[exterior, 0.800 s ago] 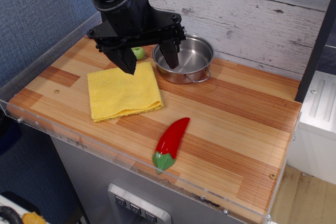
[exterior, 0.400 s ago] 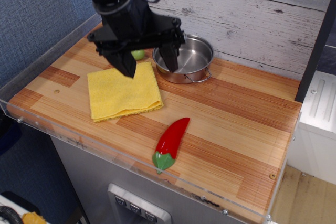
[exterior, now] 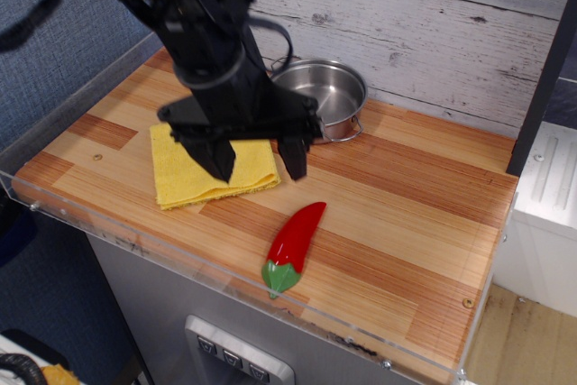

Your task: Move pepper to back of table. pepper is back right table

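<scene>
counter (exterior: 424,223) — striped wood planks with a clear rim, on a grey base; plank wall along the far side.

pepper (exterior: 295,245) — glossy red toy chili with a green stem cap, lying flat near the near edge, about the middle of the counter; tip points far and right, cap points near. not yet at the far right. likely light, stiff and smooth, so prone to slip or roll between hard fingers; best taken across the thick red body just above the cap, fingers set crosswise to its length.

tool (exterior: 257,161) — black, two fingers spread apart, holding nothing; it hangs over the right edge of the cloth, just far and left of the pepper, not touching it.

cloth (exterior: 194,173) — yellow, folded, left of centre, partly hidden by the tool.

pot (exterior: 329,96) — empty steel pot at the far side, near the wall; the far right corner beside it looks free for the pepper.
</scene>
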`<state>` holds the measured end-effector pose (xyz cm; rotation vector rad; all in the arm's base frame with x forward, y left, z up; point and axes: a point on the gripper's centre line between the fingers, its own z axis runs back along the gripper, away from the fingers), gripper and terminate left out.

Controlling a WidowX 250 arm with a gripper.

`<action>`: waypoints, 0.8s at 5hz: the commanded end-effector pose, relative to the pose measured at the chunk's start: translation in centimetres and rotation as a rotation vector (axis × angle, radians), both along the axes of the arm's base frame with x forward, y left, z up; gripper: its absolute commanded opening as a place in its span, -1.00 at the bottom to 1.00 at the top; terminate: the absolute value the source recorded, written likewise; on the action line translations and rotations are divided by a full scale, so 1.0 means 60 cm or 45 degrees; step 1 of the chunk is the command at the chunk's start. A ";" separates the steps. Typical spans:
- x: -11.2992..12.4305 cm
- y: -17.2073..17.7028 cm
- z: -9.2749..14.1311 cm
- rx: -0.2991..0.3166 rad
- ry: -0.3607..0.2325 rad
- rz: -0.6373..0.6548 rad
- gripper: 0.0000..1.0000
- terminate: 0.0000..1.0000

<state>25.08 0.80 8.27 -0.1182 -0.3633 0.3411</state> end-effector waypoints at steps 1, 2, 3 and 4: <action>-0.021 -0.027 -0.045 0.067 0.050 -0.063 1.00 -1.00; -0.014 -0.036 -0.075 0.089 0.099 -0.037 1.00 -1.00; -0.001 -0.041 -0.094 0.059 0.135 0.001 1.00 -1.00; 0.013 -0.044 -0.112 0.064 0.155 0.009 1.00 -1.00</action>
